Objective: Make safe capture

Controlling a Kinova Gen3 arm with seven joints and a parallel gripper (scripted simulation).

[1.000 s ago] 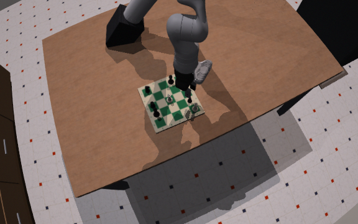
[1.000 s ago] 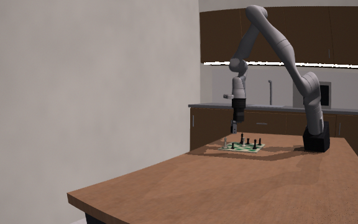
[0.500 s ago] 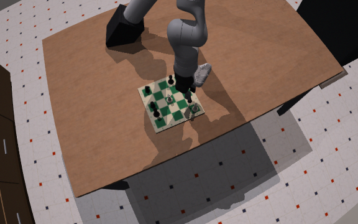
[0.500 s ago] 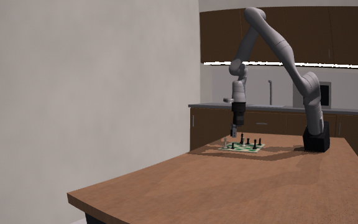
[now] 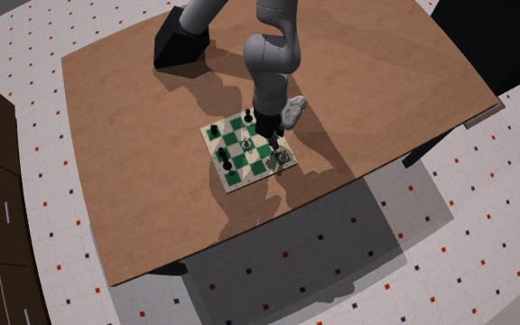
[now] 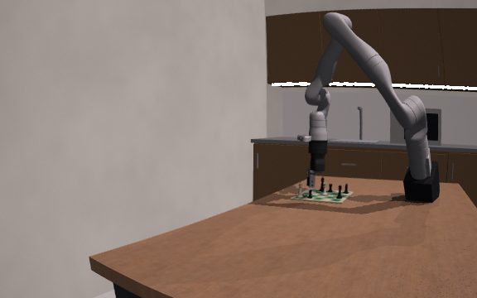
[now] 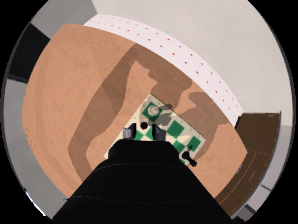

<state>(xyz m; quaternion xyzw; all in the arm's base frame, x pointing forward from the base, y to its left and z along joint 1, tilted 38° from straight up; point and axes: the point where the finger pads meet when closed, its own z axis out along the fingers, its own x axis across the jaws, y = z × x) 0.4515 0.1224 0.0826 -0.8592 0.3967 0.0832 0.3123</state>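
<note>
A small green-and-cream chessboard [image 5: 248, 151] lies on the brown table. Black pieces stand at its far edge [image 5: 247, 117] and along its left side [image 5: 214, 131] [image 5: 221, 153] [image 5: 227, 164]. A white piece [image 5: 246, 144] stands near the middle and another white piece [image 5: 283, 157] at the right corner. My gripper [image 5: 274, 141] hangs fingers-down, partly open and empty, just above the board's right side between the two white pieces. In the side view the gripper [image 6: 310, 180] is low over the board [image 6: 322, 195], beside a white piece [image 6: 300, 189]. In the wrist view the board [image 7: 166, 129] shows past the dark gripper body.
The arm's black base [image 5: 181, 42] stands at the table's far side. The table's near edge [image 5: 271, 221] is a short way in front of the board. Kitchen cabinets and a counter [image 6: 356, 142] are behind the table.
</note>
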